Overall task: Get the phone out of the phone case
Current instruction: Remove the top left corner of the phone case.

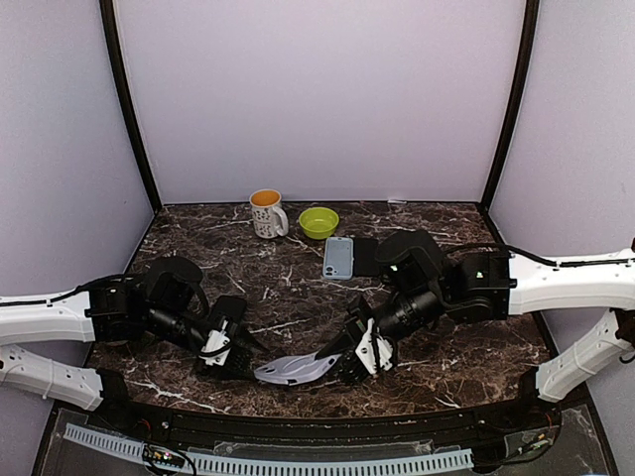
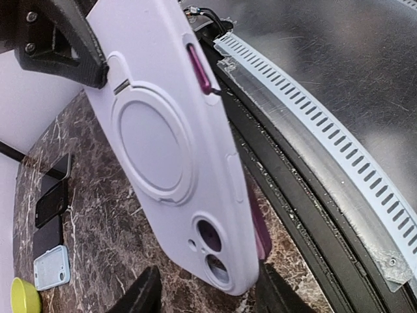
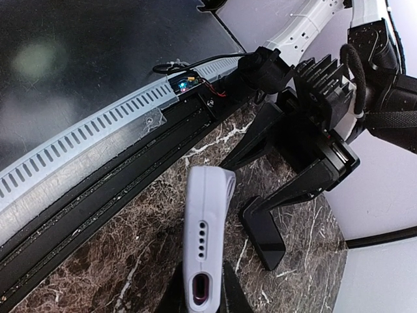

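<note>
A lavender phone case (image 1: 295,370) is held over the dark marble table (image 1: 248,283), well to the near side of the green bowl (image 1: 318,221). The right gripper (image 1: 344,359) is clamped on the case's port end. The left gripper (image 1: 236,349) has its 2 fingers spread apart on either side of the camera end; contact cannot be told. Whether a phone sits inside cannot be told. A light blue phone (image 1: 337,258) lies flat just nearer than the bowl, and a spotted mug (image 1: 266,212) stands just left of it.
</note>
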Robot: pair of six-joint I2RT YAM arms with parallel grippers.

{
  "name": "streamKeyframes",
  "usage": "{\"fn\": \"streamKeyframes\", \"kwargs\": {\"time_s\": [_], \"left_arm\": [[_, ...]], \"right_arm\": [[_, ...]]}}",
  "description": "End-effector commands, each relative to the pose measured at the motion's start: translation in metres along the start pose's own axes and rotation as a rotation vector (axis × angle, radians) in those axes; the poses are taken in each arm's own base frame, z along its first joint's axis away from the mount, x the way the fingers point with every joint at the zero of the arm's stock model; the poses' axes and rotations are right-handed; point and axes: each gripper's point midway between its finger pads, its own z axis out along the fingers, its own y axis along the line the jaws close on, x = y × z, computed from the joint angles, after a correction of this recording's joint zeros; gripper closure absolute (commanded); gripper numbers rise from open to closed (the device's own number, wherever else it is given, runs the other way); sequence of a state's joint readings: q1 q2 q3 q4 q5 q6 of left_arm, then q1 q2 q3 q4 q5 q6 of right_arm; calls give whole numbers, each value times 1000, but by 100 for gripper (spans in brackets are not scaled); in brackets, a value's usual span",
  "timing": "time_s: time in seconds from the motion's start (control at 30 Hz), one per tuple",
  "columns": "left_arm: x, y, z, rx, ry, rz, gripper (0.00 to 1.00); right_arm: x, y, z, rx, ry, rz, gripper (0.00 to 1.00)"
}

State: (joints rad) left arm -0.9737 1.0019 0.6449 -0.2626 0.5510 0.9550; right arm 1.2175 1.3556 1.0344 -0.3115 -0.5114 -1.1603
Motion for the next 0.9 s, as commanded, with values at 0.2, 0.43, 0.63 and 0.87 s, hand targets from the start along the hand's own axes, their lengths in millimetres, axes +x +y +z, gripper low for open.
{"fn": "streamKeyframes", "kwargs": {"time_s": [0.2,0.43,0.63,0.87], "left_arm": [[-14,83,-40,-410,11,91,41],[-25,79,-51,-414,-51,145,39],[-34,73,-60,-395,-101,138,38],[-28,111,-92,-581,-83,59,38]], "right_arm": [[-32,41,6,-138,-130,29,100],[-5,14,1,59,-10,35,100],[17,-7,-15,160,48,64,100],[36,-16,-39,248,113,86,100]]}}
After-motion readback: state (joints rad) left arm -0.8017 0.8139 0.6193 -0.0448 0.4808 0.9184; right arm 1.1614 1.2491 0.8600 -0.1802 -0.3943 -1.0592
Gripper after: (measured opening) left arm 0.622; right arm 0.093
